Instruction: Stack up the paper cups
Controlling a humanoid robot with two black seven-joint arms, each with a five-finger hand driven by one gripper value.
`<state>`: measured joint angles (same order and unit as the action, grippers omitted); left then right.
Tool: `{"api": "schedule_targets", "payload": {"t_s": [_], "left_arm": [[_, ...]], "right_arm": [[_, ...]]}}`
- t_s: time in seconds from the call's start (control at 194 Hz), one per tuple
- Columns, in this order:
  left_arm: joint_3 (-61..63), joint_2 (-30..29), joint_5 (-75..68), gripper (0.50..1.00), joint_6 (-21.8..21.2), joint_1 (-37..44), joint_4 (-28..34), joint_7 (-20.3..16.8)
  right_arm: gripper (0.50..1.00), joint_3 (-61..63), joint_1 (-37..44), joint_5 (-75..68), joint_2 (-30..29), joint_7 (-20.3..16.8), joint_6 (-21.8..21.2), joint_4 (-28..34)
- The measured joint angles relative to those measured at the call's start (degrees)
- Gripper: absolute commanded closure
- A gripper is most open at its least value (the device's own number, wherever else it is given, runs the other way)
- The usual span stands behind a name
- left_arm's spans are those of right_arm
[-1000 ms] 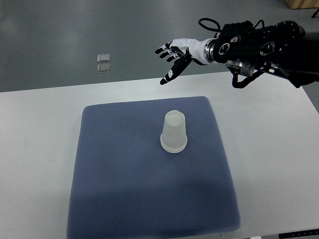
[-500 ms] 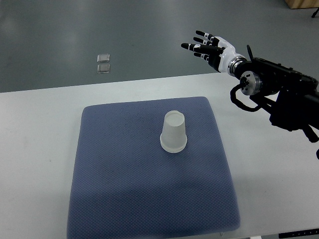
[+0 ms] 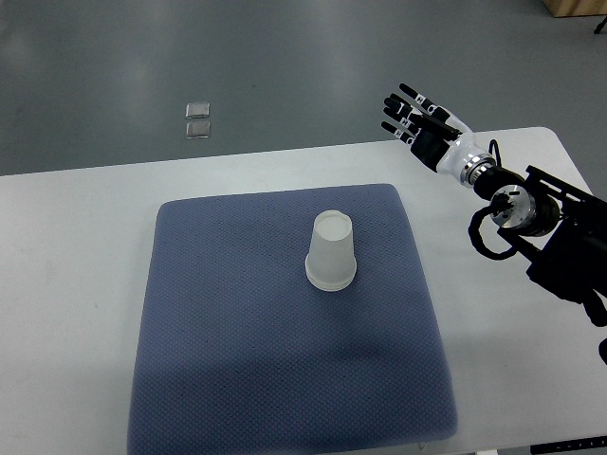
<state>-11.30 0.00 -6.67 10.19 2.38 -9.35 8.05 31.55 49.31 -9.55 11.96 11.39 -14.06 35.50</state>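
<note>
The paper cups stand upside down, rim down, as one nested white stack just right of the middle of the blue mat, nearer its far edge than its near one. Whether the stack is one cup or several cannot be told from above. The mat lies flat on the white surface, which shows bare on all sides of it. The right hand hangs in the air well apart from the cups, beyond the mat's far right corner, its black-tipped fingers spread and holding nothing; its arm runs off toward the mat's right. Past the mat's far left side, two small clear squares lie on the grey floor.
</note>
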Motion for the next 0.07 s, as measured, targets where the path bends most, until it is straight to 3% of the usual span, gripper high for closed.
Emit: {"api": "schedule_targets", "payload": {"t_s": [0.067], "left_arm": [[-0.03, 0.00, 0.04, 0.500, -0.05, -0.01, 0.02, 0.00]], "right_arm": [[0.574, 0.01, -0.42, 0.04, -0.02, 0.54, -0.47, -0.06]]}}
